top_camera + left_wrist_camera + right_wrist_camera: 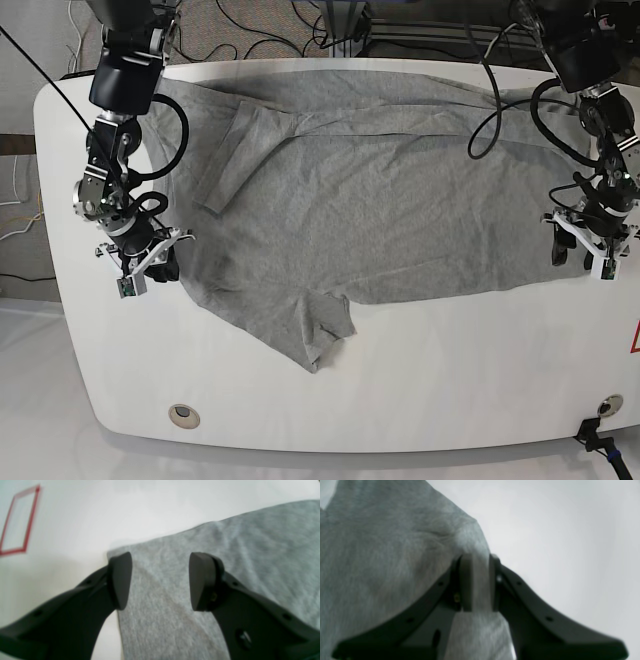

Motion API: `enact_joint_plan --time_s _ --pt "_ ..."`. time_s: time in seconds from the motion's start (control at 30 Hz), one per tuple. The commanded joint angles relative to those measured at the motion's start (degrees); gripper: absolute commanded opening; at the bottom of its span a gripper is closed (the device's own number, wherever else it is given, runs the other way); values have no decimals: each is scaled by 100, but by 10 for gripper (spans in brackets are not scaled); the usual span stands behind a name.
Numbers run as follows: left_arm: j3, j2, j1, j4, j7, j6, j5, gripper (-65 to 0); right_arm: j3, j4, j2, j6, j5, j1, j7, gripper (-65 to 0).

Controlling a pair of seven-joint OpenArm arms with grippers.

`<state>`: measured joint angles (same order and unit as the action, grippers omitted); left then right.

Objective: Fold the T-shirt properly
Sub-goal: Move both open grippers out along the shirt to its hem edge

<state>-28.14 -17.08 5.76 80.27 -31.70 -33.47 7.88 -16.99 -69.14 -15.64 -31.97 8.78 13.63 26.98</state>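
Your right gripper (477, 580) hovers empty over the grey T-shirt (380, 200), spread across the white worktop (450, 390), at its left edge, while your left gripper (160, 580) stands released over the hem corner.

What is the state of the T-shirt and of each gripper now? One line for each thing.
T-shirt: spread on the white table, wrinkled, one sleeve flipped over, not yet folded.
Left gripper: open, pads on either side of the shirt's edge, gripping nothing.
Right gripper: slightly open above the shirt's edge, gripping nothing.
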Motion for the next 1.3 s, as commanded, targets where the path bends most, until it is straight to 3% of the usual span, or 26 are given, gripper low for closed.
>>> enact_joint_plan --time_s 0.0,0.1,0.23,0.3,0.4,0.43,0.77,1.0,1.1,1.27 --pt "-47 -142 185 -190 274 20 69 -306 69 229 -102 -8 59 417 -153 -537" --pt "-30 -169 246 -594 520 11 69 -305 236 695 -84 -8 59 787 -162 -524" --pt "-30 -169 387 -823 546 11 69 -301 403 1169 -76 19 59 1077 -522 -391" --pt "-30 -169 387 -831 546 11 69 -231 438 1416 -84 19 59 1217 -619 -346" --pt "-39 -186 387 -831 546 11 69 -45 438 1723 -84 19 59 1376 -742 -321" --pt "-39 -257 387 -831 546 11 69 -27 438 1811 -84 19 59 1411 -769 -319" --pt "-276 -441 413 -875 564 29 96 -29 447 2444 -5 27 59 1675 -927 -318" --pt "-469 -687 844 -1869 827 2 87 -29 684 2787 65 45 50 1692 -962 -317" --pt "-469 -723 976 -2141 924 2 87 -29 763 2849 56 106 50 1701 -1235 -317" --pt "-461 -784 993 -2317 1038 2 87 -29 877 2849 21 388 50 1701 -1296 -207"
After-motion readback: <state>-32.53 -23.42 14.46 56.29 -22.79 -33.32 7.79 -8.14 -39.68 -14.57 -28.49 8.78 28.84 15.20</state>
